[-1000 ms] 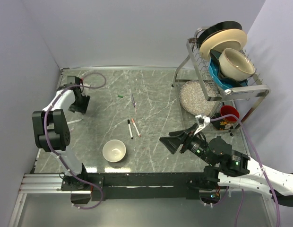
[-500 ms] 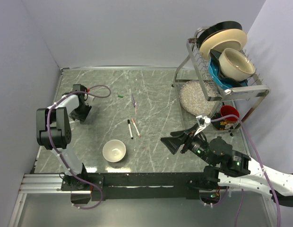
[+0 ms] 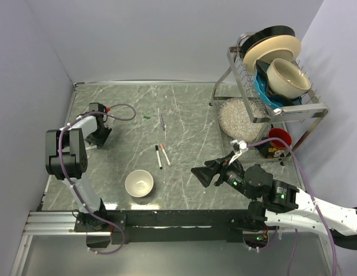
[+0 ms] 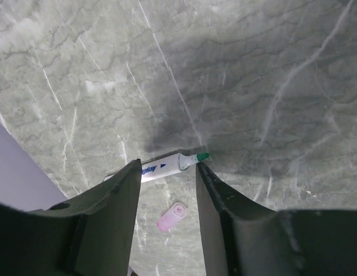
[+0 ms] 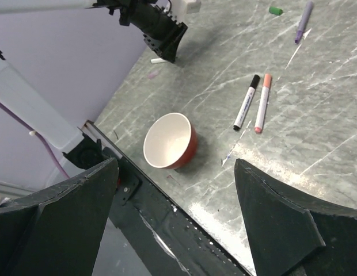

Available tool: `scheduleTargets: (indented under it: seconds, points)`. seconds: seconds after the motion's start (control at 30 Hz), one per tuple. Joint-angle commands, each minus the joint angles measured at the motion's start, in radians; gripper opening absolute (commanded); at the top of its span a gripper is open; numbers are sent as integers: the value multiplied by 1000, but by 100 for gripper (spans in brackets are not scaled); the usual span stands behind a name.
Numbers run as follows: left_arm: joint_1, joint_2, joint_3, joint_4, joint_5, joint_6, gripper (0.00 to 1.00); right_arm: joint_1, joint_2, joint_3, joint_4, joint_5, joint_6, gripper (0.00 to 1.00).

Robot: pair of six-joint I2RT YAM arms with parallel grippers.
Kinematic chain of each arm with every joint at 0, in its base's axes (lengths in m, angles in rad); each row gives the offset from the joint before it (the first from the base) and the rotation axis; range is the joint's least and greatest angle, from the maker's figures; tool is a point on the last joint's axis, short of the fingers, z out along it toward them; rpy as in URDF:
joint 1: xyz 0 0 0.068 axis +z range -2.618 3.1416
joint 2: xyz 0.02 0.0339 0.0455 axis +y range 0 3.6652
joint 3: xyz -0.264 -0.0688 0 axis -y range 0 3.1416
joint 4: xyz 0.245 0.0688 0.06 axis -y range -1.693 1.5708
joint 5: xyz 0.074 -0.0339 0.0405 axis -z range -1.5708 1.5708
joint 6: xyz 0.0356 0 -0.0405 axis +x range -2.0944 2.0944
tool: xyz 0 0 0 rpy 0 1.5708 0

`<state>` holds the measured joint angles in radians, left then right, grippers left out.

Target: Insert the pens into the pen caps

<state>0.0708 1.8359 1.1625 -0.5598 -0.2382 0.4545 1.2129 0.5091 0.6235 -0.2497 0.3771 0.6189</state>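
Note:
A white pen with a green tip [image 4: 170, 165] lies on the marble at the left edge, across the tips of my left gripper [image 4: 167, 167]. The jaws are open and straddle it without clamping; the green tip nearly touches the right finger. A small pink cap [image 4: 171, 217] lies between the fingers. From above, the left gripper [image 3: 97, 135] is at the far left. A black-ended pen [image 3: 158, 156] and an orange-red-ended pen [image 3: 165, 154] lie side by side mid-table, and a green cap [image 3: 147, 117] lies farther back. My right gripper [image 3: 205, 175] hovers wide open and empty.
A bowl, white inside and red outside [image 5: 170, 141], stands near the front edge. A purple pen [image 3: 162, 121] lies beyond the two pens. A dish rack [image 3: 270, 75] with plates and bowls, a clear beaded bag [image 3: 236, 118] and a red cup [image 3: 278, 137] fill the right side.
The left gripper came down over the green-tipped pen and its jaws narrowed a little. The right arm shifted slightly left, still open.

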Motion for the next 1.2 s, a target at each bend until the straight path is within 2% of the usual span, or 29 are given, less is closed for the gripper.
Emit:
scheduleTargets:
  seconds: [0.0,0.1,0.33,0.43,0.47,0.6,0.8,0.97,1.17]
  points:
    - [9,19,-18,11,42,6,42,-10,2,47,21,28,-19,90]
    - [9,25,-4,-6,77,10,32,-15,6,47,23,28,-19,90]
    - [-2,75,89,-40,137,4,20,-18,6,56,17,28,-13,90]
    - [-11,106,140,-64,161,-2,12,-19,-3,59,12,34,-7,90]
    - [-12,115,155,-80,186,-7,1,-18,-4,62,7,36,-7,90]
    - [-17,131,187,-101,221,-69,1,-19,-9,68,1,40,-1,90]
    - [-34,62,189,-52,180,-190,1,-19,-3,77,1,20,12,90]
    - [-48,68,261,-107,246,-319,1,-19,8,90,-5,5,27,90]
    - [-140,56,177,-37,260,-375,1,-19,12,97,0,-23,56,90]
